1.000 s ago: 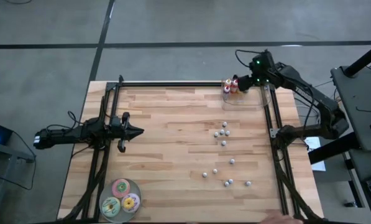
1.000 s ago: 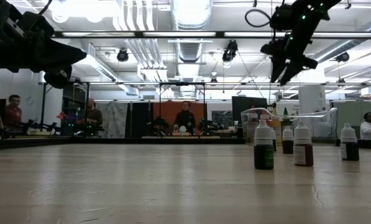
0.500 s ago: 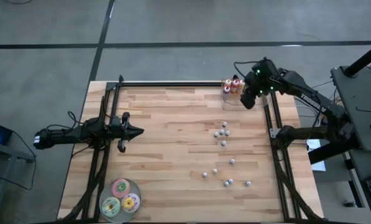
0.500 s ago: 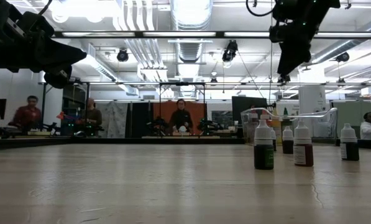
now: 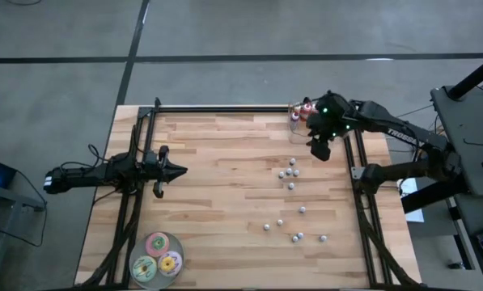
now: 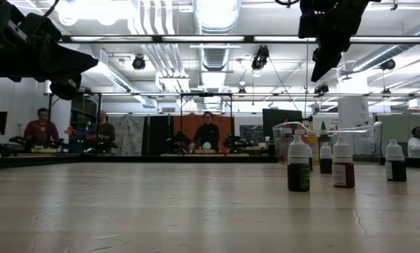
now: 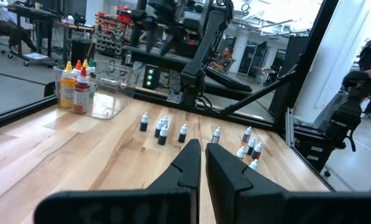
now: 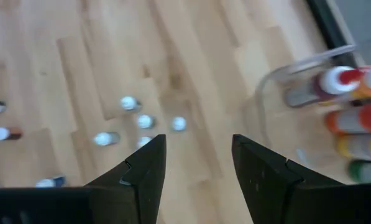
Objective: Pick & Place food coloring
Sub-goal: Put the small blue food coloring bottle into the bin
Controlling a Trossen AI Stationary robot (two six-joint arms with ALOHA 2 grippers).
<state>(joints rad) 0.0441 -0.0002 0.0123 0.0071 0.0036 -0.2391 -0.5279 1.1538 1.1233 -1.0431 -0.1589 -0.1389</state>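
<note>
Several tiny food coloring bottles (image 5: 290,171) with pale caps stand scattered on the right half of the wooden table; a cluster of them shows in the right wrist view (image 8: 145,121). My right gripper (image 5: 318,150) hangs high over the table between that cluster and a clear container (image 5: 299,128). It is open, points steeply down and has nothing between its fingers (image 8: 197,146). My left gripper (image 5: 183,170) rests level at the table's left, shut (image 7: 202,148).
The clear container (image 8: 309,87) at the far right holds larger bottles with red, orange and green caps (image 7: 76,84). Three flat round discs (image 5: 158,259) lie at the near left corner. A black frame (image 5: 356,162) runs along the table's edges. People sit in the room beyond.
My right gripper has swung from above the clear container toward the table's near edge, toward the scattered bottles, and has rolled about its own axis. Its fingers stay apart and hold nothing. No bottle has moved.
</note>
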